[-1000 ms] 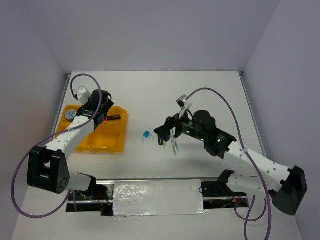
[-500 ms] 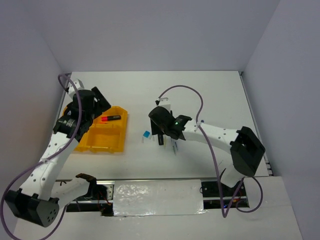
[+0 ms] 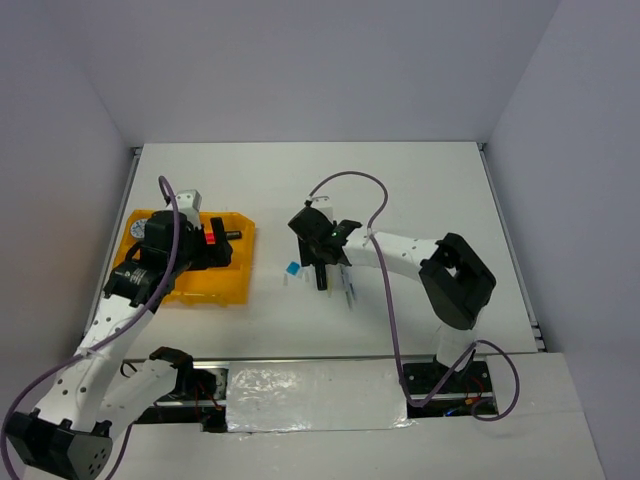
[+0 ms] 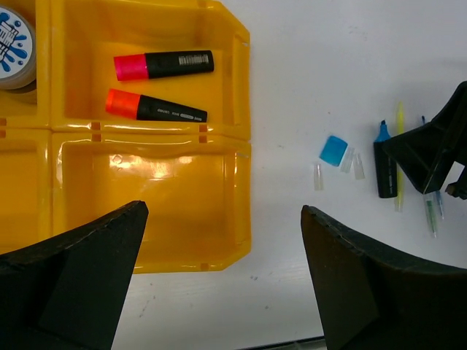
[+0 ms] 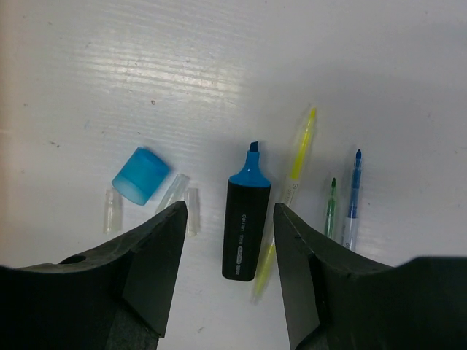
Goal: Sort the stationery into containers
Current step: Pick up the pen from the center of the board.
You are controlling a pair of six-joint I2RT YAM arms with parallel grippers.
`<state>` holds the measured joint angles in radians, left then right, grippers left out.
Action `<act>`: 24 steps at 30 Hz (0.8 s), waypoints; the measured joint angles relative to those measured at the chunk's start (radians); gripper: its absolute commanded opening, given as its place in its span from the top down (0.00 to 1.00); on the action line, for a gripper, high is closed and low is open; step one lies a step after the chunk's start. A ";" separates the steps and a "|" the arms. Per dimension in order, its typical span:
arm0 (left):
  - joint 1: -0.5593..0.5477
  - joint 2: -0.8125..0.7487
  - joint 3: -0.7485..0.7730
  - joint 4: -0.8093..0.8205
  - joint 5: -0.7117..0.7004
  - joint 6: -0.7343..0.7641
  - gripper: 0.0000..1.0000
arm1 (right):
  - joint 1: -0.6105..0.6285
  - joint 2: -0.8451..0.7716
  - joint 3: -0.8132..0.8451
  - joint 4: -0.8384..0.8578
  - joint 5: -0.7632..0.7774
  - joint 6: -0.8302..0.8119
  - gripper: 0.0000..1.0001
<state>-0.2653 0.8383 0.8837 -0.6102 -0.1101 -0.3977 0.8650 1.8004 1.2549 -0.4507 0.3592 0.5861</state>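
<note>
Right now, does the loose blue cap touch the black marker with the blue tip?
Apart. The right wrist view shows it: a strip of bare white table lies between the blue cap and the black marker, which lie side by side.

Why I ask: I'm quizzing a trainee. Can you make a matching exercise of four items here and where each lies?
Things: 1 pink-capped marker; 2 round tin; 3 uncapped blue marker; 4 loose blue cap.
Places: a on the table, beside a yellow pen; b in the tray compartment with the orange-capped marker; c on the table, beside small clear caps; d in the tray compartment adjoining the markers'.
Pairs: 1-b, 2-d, 3-a, 4-c.
</note>
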 measured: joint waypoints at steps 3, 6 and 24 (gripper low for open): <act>0.000 0.009 -0.013 0.003 0.005 0.007 0.01 | -0.011 0.024 0.001 0.000 -0.017 -0.002 0.43; 0.000 0.015 -0.015 0.005 0.012 0.008 0.01 | -0.020 0.039 0.001 0.000 -0.032 -0.003 0.44; -0.014 0.033 -0.016 0.012 0.031 0.010 0.01 | -0.024 0.078 -0.014 0.011 -0.060 0.005 0.51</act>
<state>-0.2798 0.8711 0.8673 -0.5980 -0.0792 -0.3878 0.8406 1.8786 1.2411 -0.4393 0.2993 0.5907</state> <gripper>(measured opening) 0.993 0.508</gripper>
